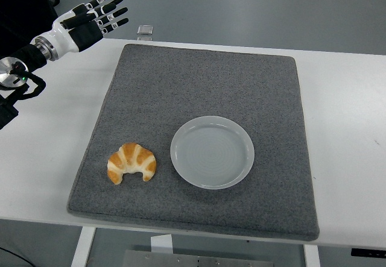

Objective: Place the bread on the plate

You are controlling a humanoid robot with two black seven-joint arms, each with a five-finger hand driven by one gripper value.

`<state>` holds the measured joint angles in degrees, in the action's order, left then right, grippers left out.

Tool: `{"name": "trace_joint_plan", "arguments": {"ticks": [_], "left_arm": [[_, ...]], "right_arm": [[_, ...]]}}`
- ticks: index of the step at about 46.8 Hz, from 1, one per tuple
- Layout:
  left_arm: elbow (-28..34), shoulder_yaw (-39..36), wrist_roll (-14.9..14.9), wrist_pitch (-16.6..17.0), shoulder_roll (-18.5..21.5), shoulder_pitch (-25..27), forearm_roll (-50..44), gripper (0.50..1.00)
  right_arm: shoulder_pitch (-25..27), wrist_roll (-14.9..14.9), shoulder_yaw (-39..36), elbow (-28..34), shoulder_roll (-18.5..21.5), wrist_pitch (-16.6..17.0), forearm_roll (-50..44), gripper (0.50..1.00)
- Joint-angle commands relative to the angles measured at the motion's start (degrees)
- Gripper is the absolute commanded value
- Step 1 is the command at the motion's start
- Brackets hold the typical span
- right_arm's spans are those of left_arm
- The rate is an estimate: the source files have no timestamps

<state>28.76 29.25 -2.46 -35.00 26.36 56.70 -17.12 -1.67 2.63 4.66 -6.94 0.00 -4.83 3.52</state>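
Left hand (96,15), the only one I have in view, hangs above the table's far left corner with its fingers (110,5) stretched out straight and slightly fanned, holding nothing. It sits beyond the far left corner of the grey mat (199,98), off the mat altogether, and points away from me toward the top right.

Bread (132,163), a croissant, lies on the near left part of the mat, close to the mat's left edge. From the hand it lies toward me and a little to the right, well apart, with most of the mat's depth between them. Its long axis runs roughly left to right, and the two tips curl toward the near edge, so the arched back faces the far side, the side the hand would come from.

Plate (211,152) stands just beside the bread on its right, apart from it by a narrow strip of mat, and is bare.

I judge the left arm the natural one for the pick, since the bread lies on its side of the mat; the carry afterwards would be a short move rightward.
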Motion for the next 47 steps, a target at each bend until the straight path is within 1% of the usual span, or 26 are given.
{"name": "trace_joint_plan", "arguments": {"ticks": [1, 10, 16, 28, 32, 37, 42, 47], "left_arm": [[0.2, 0.0, 0.0, 0.0, 0.0, 0.1, 0.1, 0.996], [0.1, 0.0, 0.0, 0.0, -0.1, 1.0, 0.1, 0.996], [0.1, -0.2, 0.0, 0.0, -0.1, 2.8, 0.2, 0.996], [0.8, -0.7, 0.4, 0.0, 0.8, 4.8, 1.8, 0.996], [2.9, -0.8, 2.4, 0.0, 1.9, 5.3, 6.0, 0.994], [6.2, -0.7, 5.9, 0.0, 4.9, 6.2, 16.7, 0.994], [10.3, 0.0, 6.5, 0.0, 8.5, 6.8, 26.8, 0.994], [13.1, -0.2, 6.5, 0.0, 11.1, 6.6, 29.9, 0.994]], "right_arm": [[0.0, 0.0, 0.0, 0.0, 0.0, 0.0, 0.0, 0.952], [0.0, 0.0, 0.0, 0.0, 0.0, 0.0, 0.0, 0.952], [0.0, 0.0, 0.0, 0.0, 0.0, 0.0, 0.0, 0.952], [0.0, 0.0, 0.0, 0.0, 0.0, 0.0, 0.0, 0.952], [0.0, 0.0, 0.0, 0.0, 0.0, 0.0, 0.0, 0.952], [0.0, 0.0, 0.0, 0.1, 0.0, 0.0, 0.0, 0.954], [0.0, 0.0, -0.1, 0.0, 0.0, 0.0, 0.0, 0.952], [0.0, 0.0, 0.0, 0.0, 0.0, 0.0, 0.0, 0.954]]}}
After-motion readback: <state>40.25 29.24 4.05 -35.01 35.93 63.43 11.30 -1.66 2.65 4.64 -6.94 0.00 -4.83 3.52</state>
